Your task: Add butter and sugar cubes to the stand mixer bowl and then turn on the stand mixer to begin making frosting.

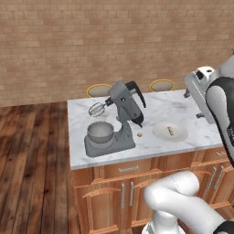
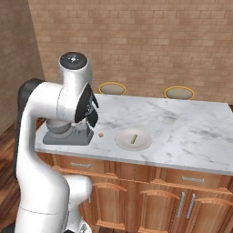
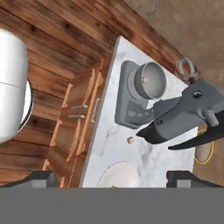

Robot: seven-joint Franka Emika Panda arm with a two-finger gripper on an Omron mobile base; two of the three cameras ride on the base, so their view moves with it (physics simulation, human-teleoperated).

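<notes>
nearby, a white plate lies beside the stand mixer.

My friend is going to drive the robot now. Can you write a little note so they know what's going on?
Gripper: open, empty, high above the counter.
Stand mixer: head tilted up, whisk out of the stand mixer bowl, which has a small tan sugar cube in it.
Butter: on the white plate, right of the mixer.
A small tan cube lies on the counter between mixer and plate.
Done: one sugar cube is in the bowl.
Left: add butter and the other sugar cube to the bowl, switch the mixer on.

A white plate lies on the marble counter, two round stools behind it.
</notes>
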